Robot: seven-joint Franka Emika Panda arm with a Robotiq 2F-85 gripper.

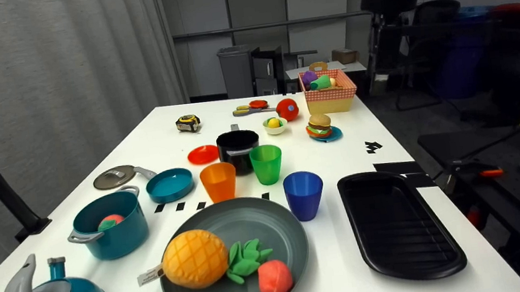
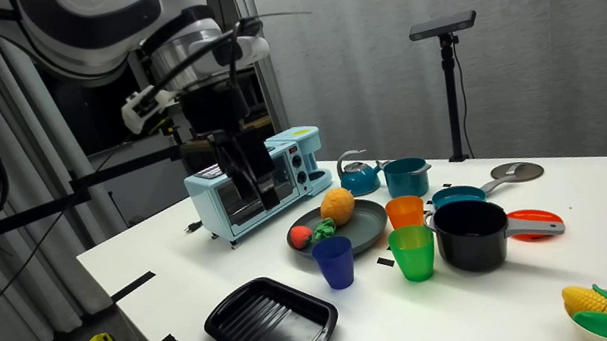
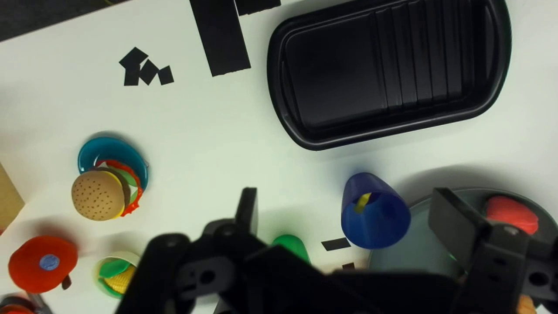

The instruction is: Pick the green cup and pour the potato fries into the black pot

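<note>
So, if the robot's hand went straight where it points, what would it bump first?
Probably the table between the blue cup and the black tray, though the hand might clip either first; depth is unclear.

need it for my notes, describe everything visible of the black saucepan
The black saucepan is round, smooth and lidless, with a long grey handle and a small grey loop opposite. It could be plastic or metal. It stands upright on the white table, close to the green cup; whether they touch I can't tell. Its interior is too dark to read.
</note>
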